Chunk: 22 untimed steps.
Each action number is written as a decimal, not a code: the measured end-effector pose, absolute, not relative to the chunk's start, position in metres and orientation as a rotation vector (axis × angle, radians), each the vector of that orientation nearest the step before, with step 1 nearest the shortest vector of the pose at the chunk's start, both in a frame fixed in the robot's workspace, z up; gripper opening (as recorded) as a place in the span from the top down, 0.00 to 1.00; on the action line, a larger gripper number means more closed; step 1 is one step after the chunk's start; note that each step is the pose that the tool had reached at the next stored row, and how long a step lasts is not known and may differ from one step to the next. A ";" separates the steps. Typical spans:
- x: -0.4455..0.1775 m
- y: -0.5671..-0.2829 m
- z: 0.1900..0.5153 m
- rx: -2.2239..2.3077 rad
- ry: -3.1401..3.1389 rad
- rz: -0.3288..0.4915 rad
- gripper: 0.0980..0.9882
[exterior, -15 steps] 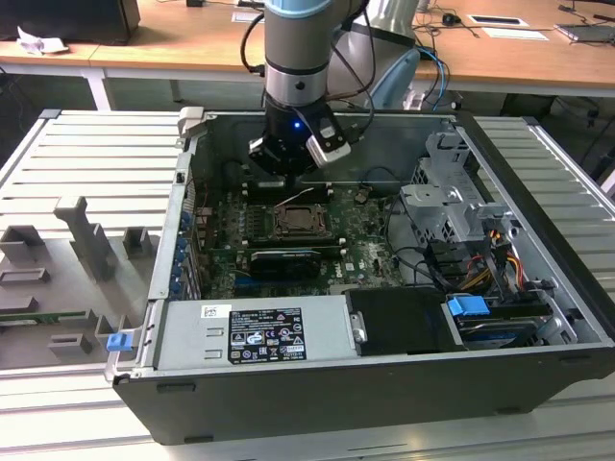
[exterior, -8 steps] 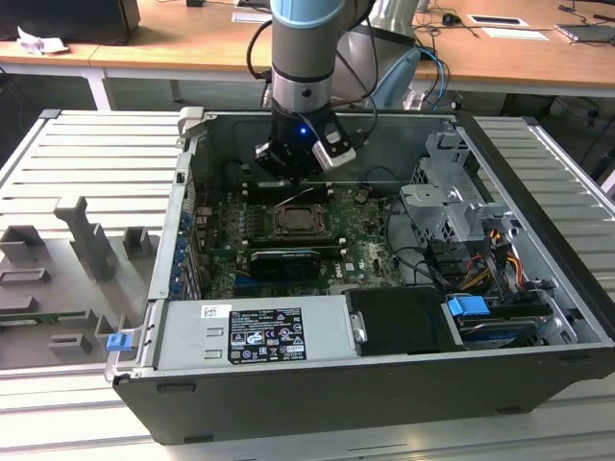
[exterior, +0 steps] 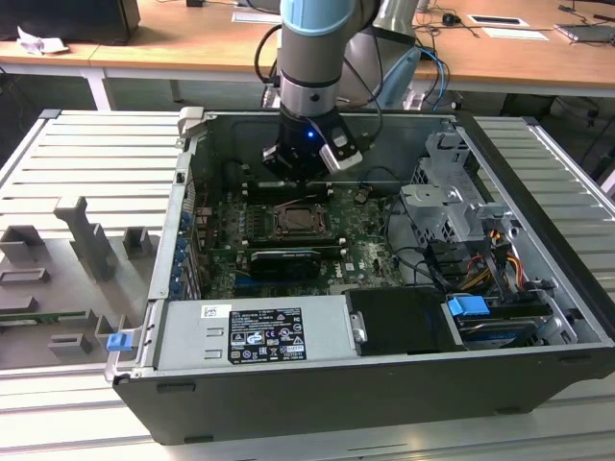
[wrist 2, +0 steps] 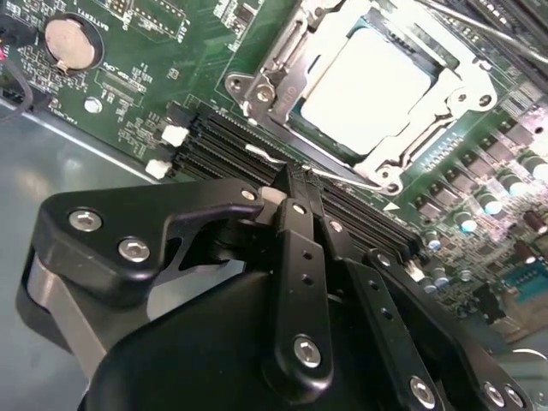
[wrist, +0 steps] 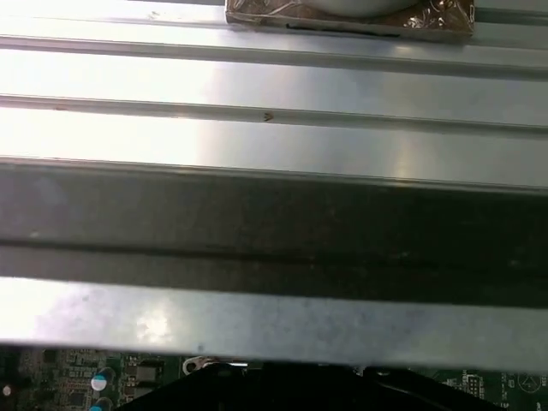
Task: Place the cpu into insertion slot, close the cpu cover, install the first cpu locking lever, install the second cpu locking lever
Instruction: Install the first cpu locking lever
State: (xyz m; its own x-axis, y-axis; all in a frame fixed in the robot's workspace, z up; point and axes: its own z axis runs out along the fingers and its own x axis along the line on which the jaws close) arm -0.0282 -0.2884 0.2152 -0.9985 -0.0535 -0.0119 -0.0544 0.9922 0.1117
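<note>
Inside the case: an open black computer case (exterior: 384, 384) lies on its side on a ribbed, pale metal tabletop (exterior: 86, 154), with the green motherboard (exterior: 360, 235) facing up.
Cpu: in the second wrist view the cpu (wrist 2: 364, 86) is a flat square with a smooth, pale silvery top that glares under the light; it sits in the insertion slot (wrist 2: 295, 116), near the middle of the motherboard.
Insertion slot: square socket with a dark edge showing around the chip; in the exterior view it reads as a dark square (exterior: 296, 221) just below the claw.
Cpu cover: the cpu cover (wrist 2: 454, 81) is a thin silver-grey metal frame lying around the chip, whose top shows through its large square window.
Lever: a thin bright wire lever (wrist 2: 342, 178) runs along the socket edge nearest the claw; I cannot tell whether it is latched.
Claw: the claw (wrist 2: 295, 184) is black, made of jointed links with silver screw heads; its fingertips are pressed together and pinch nothing, hovering above the long black memory slots (wrist 2: 223, 141) just beside the socket. In the exterior view it hangs (exterior: 300, 178) from the grey and blue arm (exterior: 312, 58) over the board's far side.
Other parts: a round silver coin battery (wrist 2: 68, 43) sits on the board, well apart from the socket. A grey power supply box (exterior: 255, 331) lines the case's near edge.
Case wall: in the first wrist view, brushed metal ribs (wrist: 274, 94) cross above a strip of green board (wrist: 77, 377).
</note>
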 end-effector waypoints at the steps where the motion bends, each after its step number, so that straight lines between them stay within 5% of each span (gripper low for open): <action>1: -0.027 -0.288 0.214 -0.085 3.127 0.176 0.99; 22: -0.020 -0.288 0.205 -0.085 3.128 0.154 0.99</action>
